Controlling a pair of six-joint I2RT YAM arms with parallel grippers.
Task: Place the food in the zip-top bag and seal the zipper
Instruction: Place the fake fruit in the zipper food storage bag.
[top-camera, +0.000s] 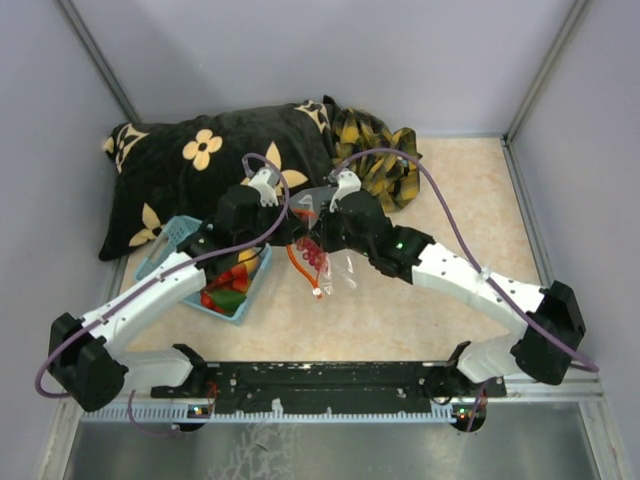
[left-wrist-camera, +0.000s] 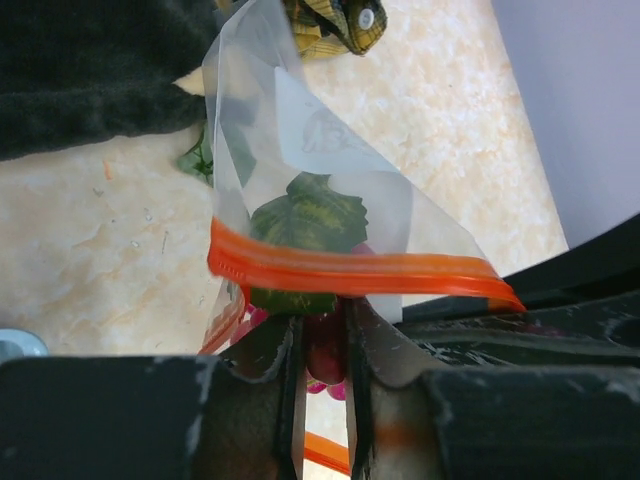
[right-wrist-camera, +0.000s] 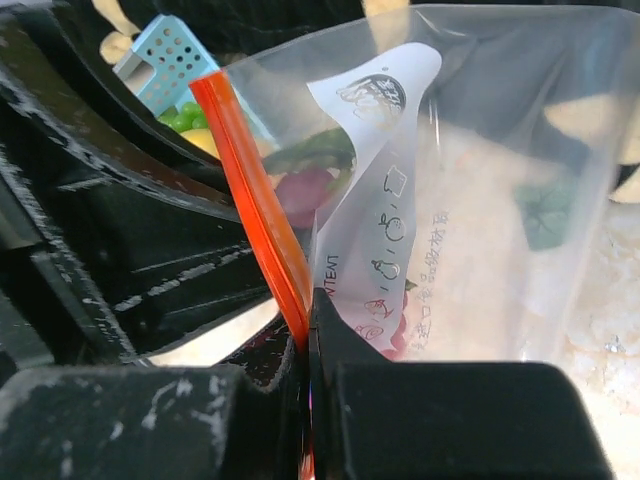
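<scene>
Clear zip-top bag (right-wrist-camera: 500, 120), red-orange zipper (left-wrist-camera: 350, 272)
Light-blue basket (top-camera: 172, 238); black pillow (top-camera: 170, 190) with cream flowers; yellow-black plaid cloth (top-camera: 375, 150).

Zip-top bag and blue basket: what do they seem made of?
Zip-top bag: thin clear plastic film, glossy; contents show through and it creases. Its zipper: thicker orange plastic strip. Basket: light-blue rigid plastic, probably moulded, with perforated walls.

Glossy plastic film against plush cloth and a stone-look surface.
The clear zip-top bag (right-wrist-camera: 480, 200) is thin, shiny, creased film with dark print. Its red-orange zipper strip (left-wrist-camera: 350, 272) is smooth, ridged plastic. The light-blue perforated basket (top-camera: 168, 240) at left looks like hard plastic. The black flowered pillow (top-camera: 190, 170) at far left is fuzzy, matt plush. The right hand (right-wrist-camera: 308, 320) is matt black, scuffed pale. The beige marbled surface (top-camera: 460, 190) looks smooth.
</scene>
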